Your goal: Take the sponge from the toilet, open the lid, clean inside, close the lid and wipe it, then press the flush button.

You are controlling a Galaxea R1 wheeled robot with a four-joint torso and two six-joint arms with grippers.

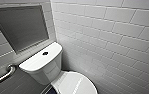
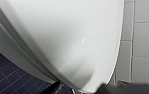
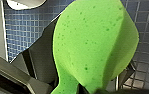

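Head view: the toilet (image 1: pixel 43 65) at 7 o'clock, lid (image 1: pixel 73 83) down, flush button (image 1: pixel 45 53) on its tank. Right wrist view adds the sponge (image 3: pixel 95 42), clamped in the right tool (image 3: pixel 76 87) over blue floor tiles (image 3: pixel 22 27). Left tool (image 2: pixel 107 89): empty.

A white toilet (image 1: pixel 43 68) stands against the tiled wall (image 1: pixel 110 37), its lid (image 1: pixel 75 85) shut. The dark flush button (image 1: pixel 45 53) sits mid-tank. Left: a grab bar (image 1: pixel 5 75), below a grey framed panel (image 1: pixel 22 26).
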